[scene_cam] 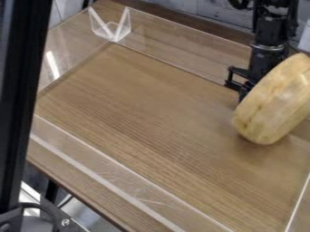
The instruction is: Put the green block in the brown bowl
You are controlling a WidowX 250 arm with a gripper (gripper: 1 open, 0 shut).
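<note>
The brown bowl [274,100] stands tipped up on its edge at the right of the table, with its rounded outside turned to the camera. My black gripper [241,80] points down right behind the bowl's upper left edge and touches or nearly touches it. The bowl hides its fingertips, so I cannot see whether anything is between them. The green block is out of view.
The wooden tabletop [133,109] has low clear plastic walls [111,27] around it. A dark post [22,100] crosses the left foreground. The table's front edge runs along the lower left.
</note>
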